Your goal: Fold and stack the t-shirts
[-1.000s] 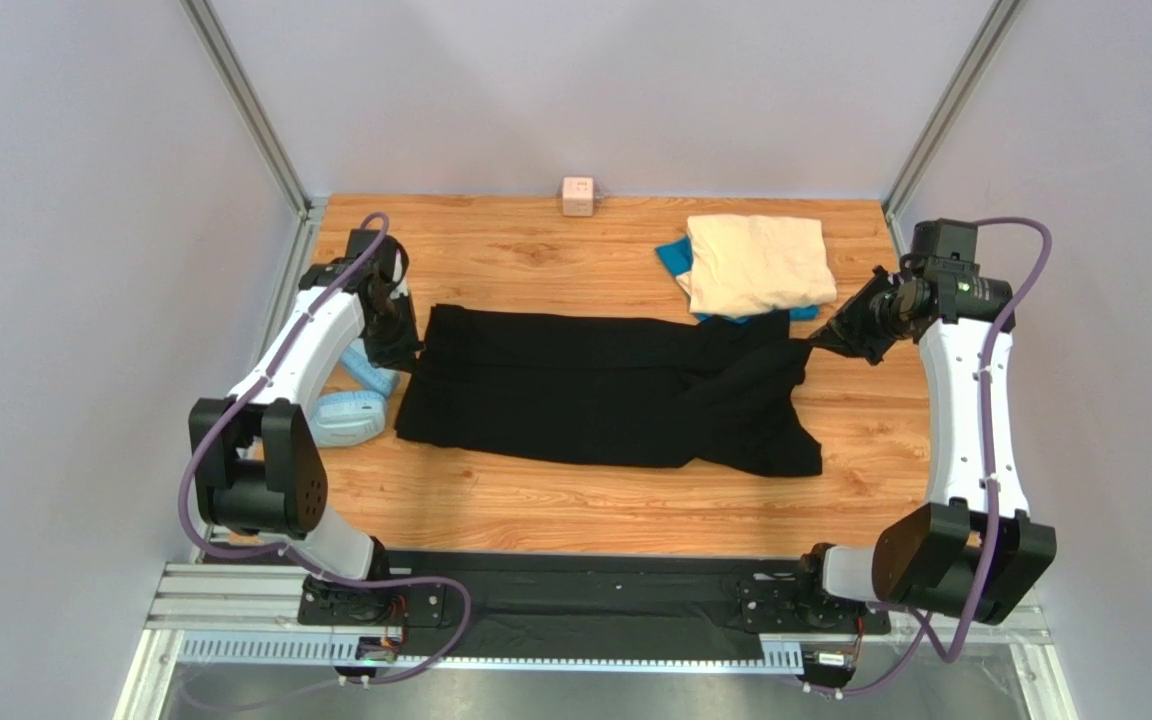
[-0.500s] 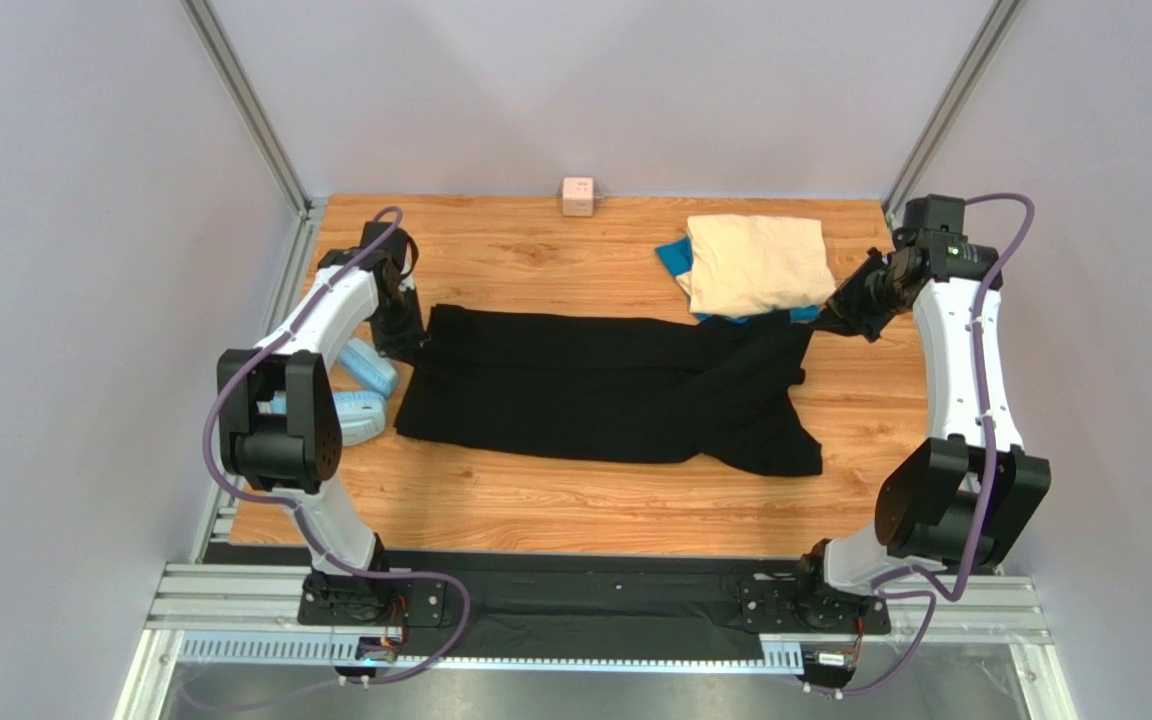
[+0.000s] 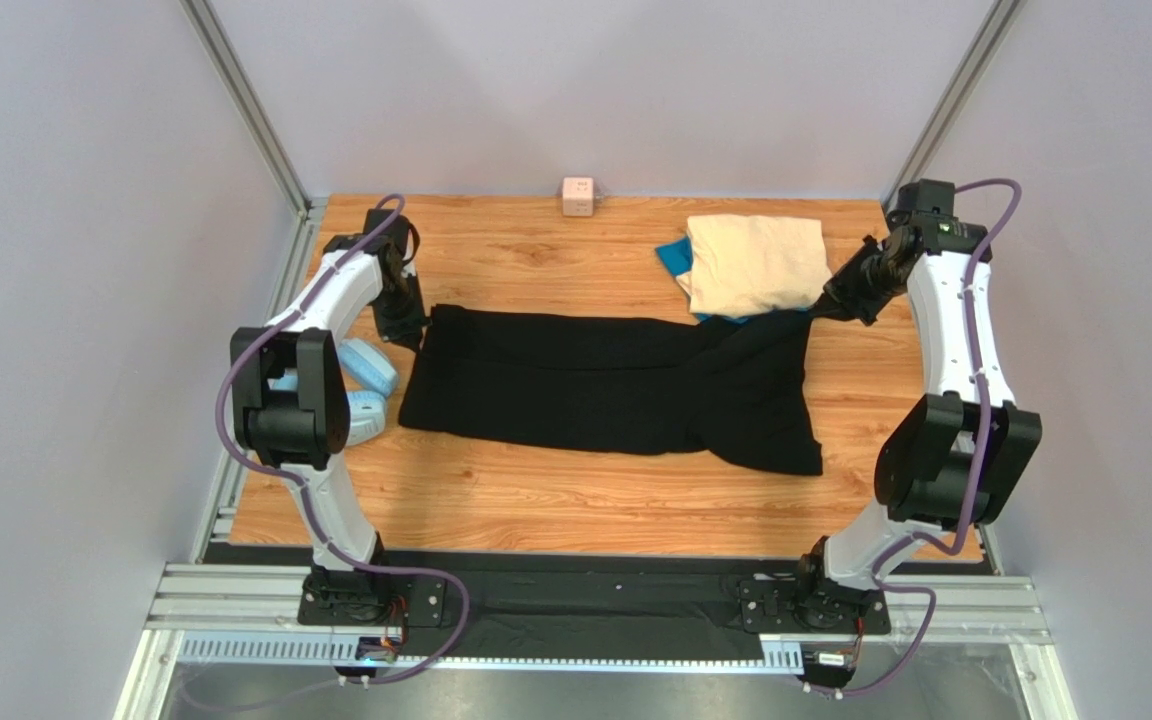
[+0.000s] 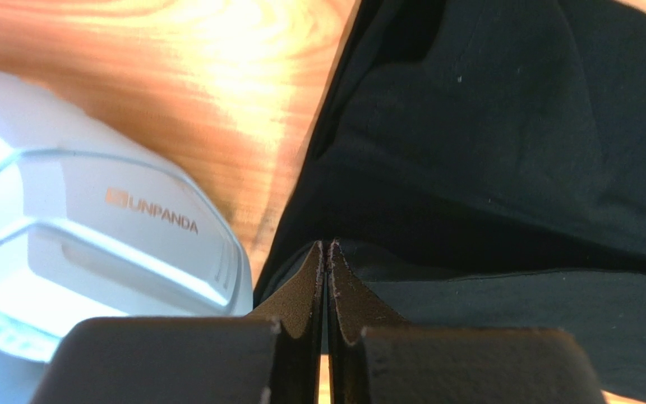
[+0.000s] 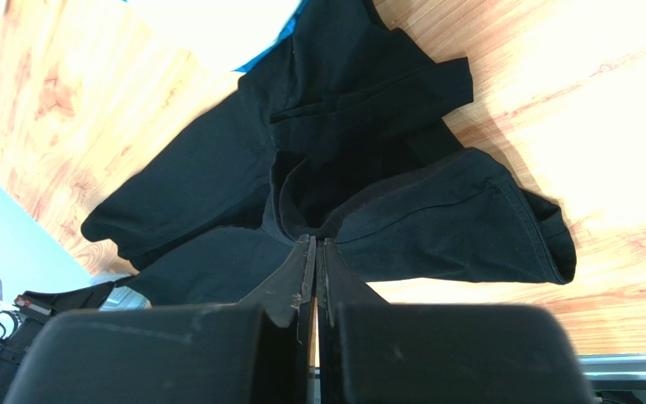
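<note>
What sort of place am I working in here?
Most likely a lab test cell: plain grey panel walls on aluminium posts, a wood-grain table, and the arms' metal base rail.

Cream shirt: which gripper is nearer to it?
Right. The right gripper is just beside the cream shirt, at its right edge, pinching the black shirt. The left gripper pinches the opposite end of the black shirt, far from it.

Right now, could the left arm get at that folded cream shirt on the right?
Probably not. The left gripper is shut on the black shirt's left corner, and the cream shirt lies far across the table, beside the right gripper. It would have to let go first.
</note>
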